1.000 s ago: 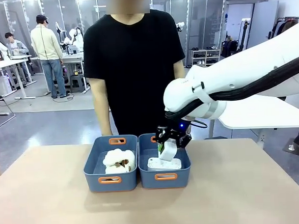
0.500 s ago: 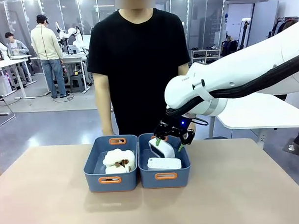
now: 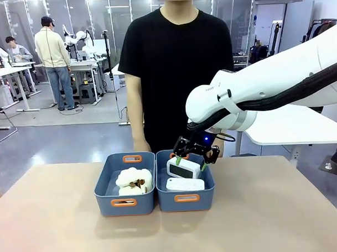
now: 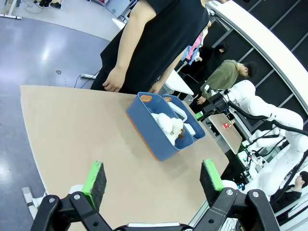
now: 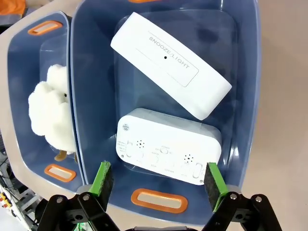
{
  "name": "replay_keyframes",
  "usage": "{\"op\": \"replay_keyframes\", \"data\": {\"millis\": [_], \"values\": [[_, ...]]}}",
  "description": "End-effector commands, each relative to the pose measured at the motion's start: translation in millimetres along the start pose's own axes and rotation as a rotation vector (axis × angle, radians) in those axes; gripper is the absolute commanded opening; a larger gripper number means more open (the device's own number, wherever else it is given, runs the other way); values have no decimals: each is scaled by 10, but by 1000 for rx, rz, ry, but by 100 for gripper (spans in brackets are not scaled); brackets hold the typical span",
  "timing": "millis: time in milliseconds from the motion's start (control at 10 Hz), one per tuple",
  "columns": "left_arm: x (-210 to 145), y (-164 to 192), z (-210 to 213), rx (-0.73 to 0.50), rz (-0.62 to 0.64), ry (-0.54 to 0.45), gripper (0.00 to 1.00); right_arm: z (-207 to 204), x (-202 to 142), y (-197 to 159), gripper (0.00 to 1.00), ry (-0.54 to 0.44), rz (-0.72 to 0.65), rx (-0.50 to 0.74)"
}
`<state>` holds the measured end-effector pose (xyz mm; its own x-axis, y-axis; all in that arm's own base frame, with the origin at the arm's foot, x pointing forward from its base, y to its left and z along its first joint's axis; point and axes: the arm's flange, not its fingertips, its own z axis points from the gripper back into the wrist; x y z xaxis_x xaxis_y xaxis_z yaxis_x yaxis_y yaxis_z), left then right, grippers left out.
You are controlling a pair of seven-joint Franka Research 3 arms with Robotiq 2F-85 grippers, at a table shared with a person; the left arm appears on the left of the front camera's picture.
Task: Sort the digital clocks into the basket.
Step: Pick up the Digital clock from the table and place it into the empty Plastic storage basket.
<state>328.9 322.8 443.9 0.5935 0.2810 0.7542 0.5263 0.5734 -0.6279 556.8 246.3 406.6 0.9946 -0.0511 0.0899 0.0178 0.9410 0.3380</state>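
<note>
Right wrist view: both digital clocks [image 5: 169, 153] in basket [image 5: 245, 96] beyond right gripper [image 5: 157, 180], jaws wide, empty.

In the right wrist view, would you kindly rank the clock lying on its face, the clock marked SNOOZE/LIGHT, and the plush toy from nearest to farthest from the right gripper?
1. Face-down clock: just beyond the open right gripper, in the basket.
2. SNOOZE/LIGHT clock: farther along the same basket, lying askew.
3. Plush toy: off to the side, in the neighbouring bin; close to the second in distance, so that order is uncertain.
</note>
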Motion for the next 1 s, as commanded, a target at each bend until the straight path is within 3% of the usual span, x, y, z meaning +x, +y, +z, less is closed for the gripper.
{"op": "replay_keyframes", "data": {"millis": [0,700,800,900], "values": [[-16,-35,26,-11,-2,14,100,-16,34,13,96,-6,0,4],[-16,-35,26,-11,-2,14,100,9,6,7,96,-2,1,1],[-16,-35,26,-11,-2,14,100,280,-121,-138,96,69,-22,196],[-16,-35,26,-11,-2,14,100,511,-305,-461,96,62,-78,210]]}}
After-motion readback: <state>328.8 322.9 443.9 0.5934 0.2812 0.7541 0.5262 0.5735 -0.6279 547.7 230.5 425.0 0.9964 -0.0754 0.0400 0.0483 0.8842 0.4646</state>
